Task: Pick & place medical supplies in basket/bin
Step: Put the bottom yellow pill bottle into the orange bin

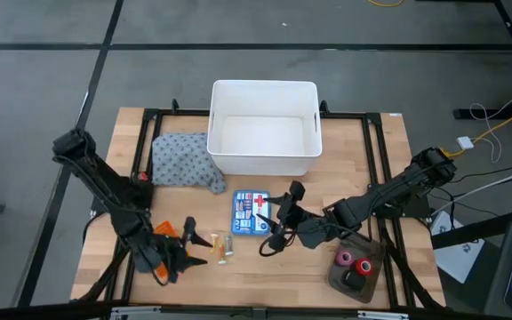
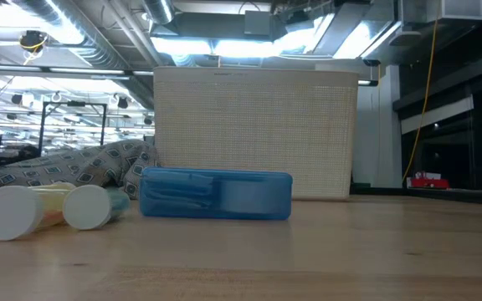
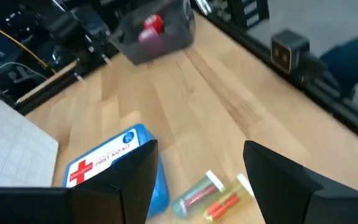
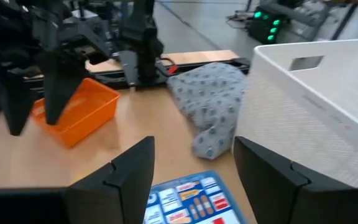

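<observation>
Just beside the blue first-aid box (image 1: 250,213), on the side facing the left arm, we find the left gripper (image 3: 201,149) well above the wooden table (image 1: 376,169). Its two dark fingers (image 3: 135,180) stand well apart and grip nothing. The yellowish vials (image 3: 207,196) lie on the wood beneath the gap between them, close to the box's short end, and we see no finger touching them.

On the opposite side of the box hovers the right gripper (image 4: 192,143), pointing across the box. Its jaws are likewise spread wide and empty, and the box's printed lid shows between them in the right wrist view.

Farther from the box than the vials, on that same left-arm side, sits the orange basket (image 4: 76,112), partly covered by the left arm in the high view. We see nothing lying in it.

Behind the box, toward the table's far edge, stands the large white bin (image 1: 263,86), with its interior bare as seen from above. The grey speckled cloth (image 1: 183,160) lies crumpled against the bin's wall, diagonally back from the box toward the left arm.

Well apart from the box, past the right gripper and toward the near corner, a dark tray (image 1: 334,276) holds the pink tape roll (image 1: 343,259), the red tape roll (image 1: 361,265) and the black tape roll (image 1: 354,279).
</observation>
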{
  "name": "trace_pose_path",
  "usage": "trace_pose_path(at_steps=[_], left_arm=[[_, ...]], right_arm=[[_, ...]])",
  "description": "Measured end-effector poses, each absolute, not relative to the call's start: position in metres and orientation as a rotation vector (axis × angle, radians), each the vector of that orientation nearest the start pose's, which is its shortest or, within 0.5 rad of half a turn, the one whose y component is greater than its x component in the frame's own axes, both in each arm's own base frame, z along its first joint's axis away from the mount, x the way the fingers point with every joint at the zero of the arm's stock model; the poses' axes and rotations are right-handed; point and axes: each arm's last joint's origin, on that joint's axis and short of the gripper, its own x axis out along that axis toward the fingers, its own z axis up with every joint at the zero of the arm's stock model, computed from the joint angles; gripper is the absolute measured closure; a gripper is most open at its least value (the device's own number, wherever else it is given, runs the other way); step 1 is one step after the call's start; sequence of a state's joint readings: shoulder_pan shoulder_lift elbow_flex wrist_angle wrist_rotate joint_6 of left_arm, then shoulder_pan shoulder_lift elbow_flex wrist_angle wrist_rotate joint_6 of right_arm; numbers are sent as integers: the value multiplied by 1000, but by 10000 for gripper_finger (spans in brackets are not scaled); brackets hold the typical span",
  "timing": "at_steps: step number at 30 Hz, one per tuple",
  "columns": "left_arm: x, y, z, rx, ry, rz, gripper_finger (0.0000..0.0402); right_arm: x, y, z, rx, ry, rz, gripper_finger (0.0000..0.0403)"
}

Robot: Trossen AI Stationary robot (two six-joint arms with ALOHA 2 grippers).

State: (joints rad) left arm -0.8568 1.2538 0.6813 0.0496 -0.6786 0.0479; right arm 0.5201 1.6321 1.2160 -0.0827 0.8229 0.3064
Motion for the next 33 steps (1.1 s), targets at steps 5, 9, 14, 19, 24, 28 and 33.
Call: trace_pose_path(at_steps=[5,9,14,19,24,28,33], left_arm=[[199,-187,216,441,509,-195,166],[213,-193,203,445,606,-228,166],[232,-206,189,506,704,-279,166],[248,-220,178,594,813,-302,166],[259,-231,172,650,891,-298,167],[263,-235,169,676,906,-307,167],[261,-233,168,701,929,-306,167]], right_arm=[[324,162,281,14,347,-325,183],[324,162,281,14,347,-326,183],[324,162,281,14,348,-326,183],[323,162,279,5,361,-328,183],[323,161,278,2,369,-329,183],[323,161,278,2,369,-329,183],[323,161,278,6,368,-330,183]])
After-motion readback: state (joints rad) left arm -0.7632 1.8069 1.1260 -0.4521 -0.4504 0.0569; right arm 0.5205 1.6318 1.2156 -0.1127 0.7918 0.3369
